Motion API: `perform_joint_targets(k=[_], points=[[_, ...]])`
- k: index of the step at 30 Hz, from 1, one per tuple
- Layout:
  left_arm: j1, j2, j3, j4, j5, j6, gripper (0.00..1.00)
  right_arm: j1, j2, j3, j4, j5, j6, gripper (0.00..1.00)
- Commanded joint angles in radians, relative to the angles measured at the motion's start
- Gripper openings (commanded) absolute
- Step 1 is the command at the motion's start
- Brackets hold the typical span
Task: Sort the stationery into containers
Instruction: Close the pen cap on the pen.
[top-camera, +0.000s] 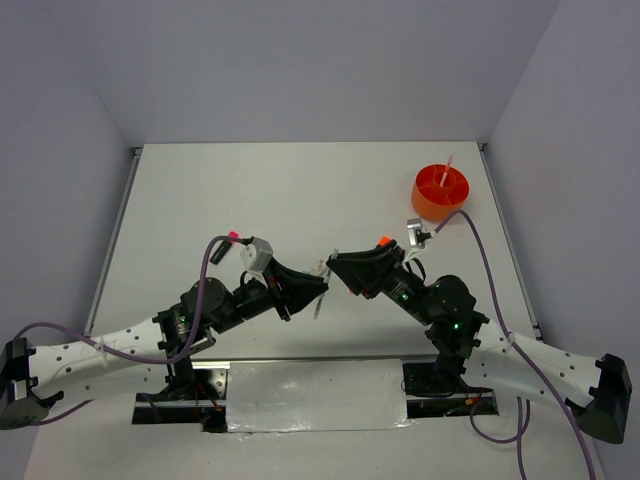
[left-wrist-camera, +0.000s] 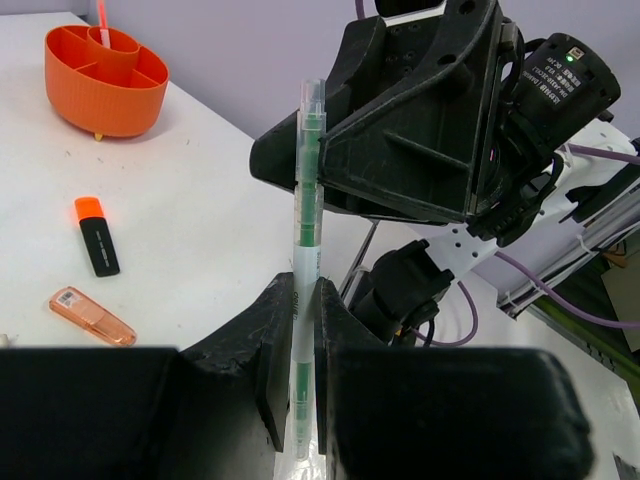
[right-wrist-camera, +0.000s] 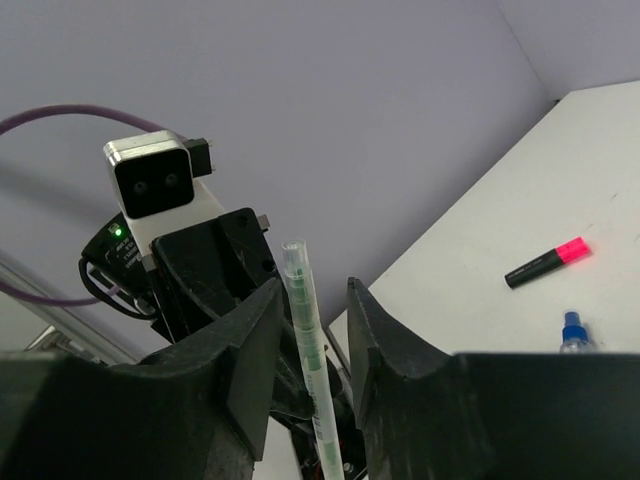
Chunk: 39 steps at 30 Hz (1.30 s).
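A clear pen with a green core is being clenched by the left fingers over the table. Its other end is being flanked by the released right fingers, gaps showing on both sides. The orange tub is sitting far right, well apart.

No legible text: white print on the right arm's motor housing, tiny print on the clear pen, and the barcode-like sticker on the peach piece are all too small to read.
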Motion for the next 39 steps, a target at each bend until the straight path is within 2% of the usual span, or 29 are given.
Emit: perform_joint_targets(k=[1,9,17,20,21,22,24,25,27,28,29,31,32,35,39], points=[[-0.004,0.001,0.002,0.092,0.007,0.019,0.0,0.007,0.0,0.048,-0.005,-0.029,-0.029,0.4],[-0.004,-0.005,0.016,0.072,-0.046,0.013,0.0,0.01,0.006,0.045,-0.002,-0.065,-0.027,0.43],[-0.004,0.006,0.033,0.082,-0.042,0.011,0.0,0.01,0.034,0.044,0.004,-0.065,-0.023,0.39],[-0.004,0.006,0.035,0.084,-0.039,0.004,0.0,0.01,0.045,0.041,0.012,-0.065,-0.021,0.26],[-0.004,0.006,0.036,0.084,-0.038,0.005,0.0,0.01,0.046,0.042,0.012,-0.065,-0.021,0.17],[-0.004,0.007,0.038,0.081,-0.038,0.002,0.02,0.01,0.048,0.042,0.012,-0.065,-0.021,0.13],[-0.004,0.013,0.045,0.063,-0.039,-0.002,0.07,0.01,0.049,0.044,0.012,-0.087,-0.023,0.02],[-0.004,0.018,0.05,0.056,-0.036,-0.004,0.14,0.01,0.049,0.045,0.012,-0.085,-0.023,0.0],[-0.005,0.036,0.064,0.041,-0.013,-0.004,0.24,0.01,0.046,0.048,0.006,-0.084,-0.029,0.0],[-0.005,0.041,0.067,0.038,-0.004,-0.004,0.37,0.01,0.04,0.058,0.0,-0.084,-0.032,0.0],[-0.004,0.047,0.068,0.039,0.005,-0.002,0.44,0.01,0.039,0.062,-0.01,-0.084,-0.039,0.0],[-0.004,0.059,0.062,0.046,0.03,-0.007,0.54,0.012,0.031,0.07,-0.023,-0.082,-0.05,0.0],[-0.004,0.064,0.062,0.046,0.039,-0.008,0.55,0.011,0.029,0.073,-0.03,-0.081,-0.053,0.0],[-0.004,0.085,0.059,0.044,0.056,-0.012,0.51,0.014,0.022,0.082,-0.046,-0.079,-0.064,0.0],[-0.004,0.091,0.056,0.03,0.051,-0.019,0.24,0.012,0.02,0.09,-0.06,-0.082,-0.07,0.0]])
